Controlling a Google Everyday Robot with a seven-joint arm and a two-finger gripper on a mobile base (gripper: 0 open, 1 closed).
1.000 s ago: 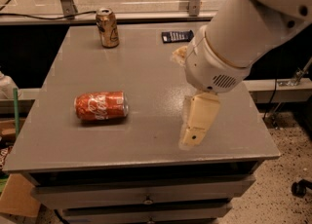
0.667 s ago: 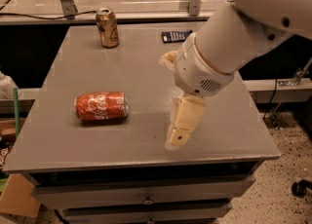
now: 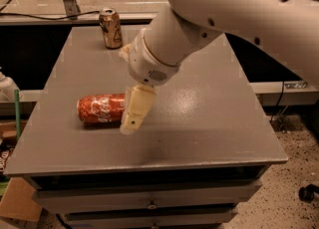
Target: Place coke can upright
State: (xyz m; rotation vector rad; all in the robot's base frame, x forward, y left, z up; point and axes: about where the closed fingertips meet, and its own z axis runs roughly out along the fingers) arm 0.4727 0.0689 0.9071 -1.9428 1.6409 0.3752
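Observation:
The coke can (image 3: 99,108), red-orange with white script, lies on its side on the left half of the grey table (image 3: 209,118). My gripper (image 3: 133,118) hangs from the big white arm and points down at the can's right end, partly covering it. It hovers well above the table top.
A gold-tan can (image 3: 110,28) stands upright at the table's back left edge. The table has drawers under its front edge. A white bottle (image 3: 7,86) and a box sit on the floor to the left. A cable and a wheel lie at the right.
The arm and gripper have swung left across the table, from its right half to the coke can's right end. The can has not moved.

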